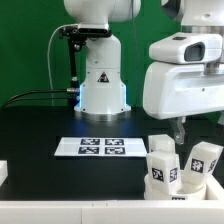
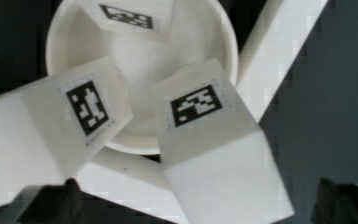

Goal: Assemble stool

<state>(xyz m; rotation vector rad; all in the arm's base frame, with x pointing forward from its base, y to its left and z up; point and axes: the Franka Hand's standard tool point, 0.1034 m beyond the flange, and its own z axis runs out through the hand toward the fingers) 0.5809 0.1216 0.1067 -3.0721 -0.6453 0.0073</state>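
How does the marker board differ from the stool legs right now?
The marker board lies flat on the black table, mid-scene; the legs stand up at the exterior view's right. The board is thin with several tags; each leg is chunky. Both are white with black-and-white tags.

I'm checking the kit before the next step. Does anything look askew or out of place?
Nothing looks damaged. The legs stand bunched against the seat disc and tilted in the wrist view; the marker board lies flat.
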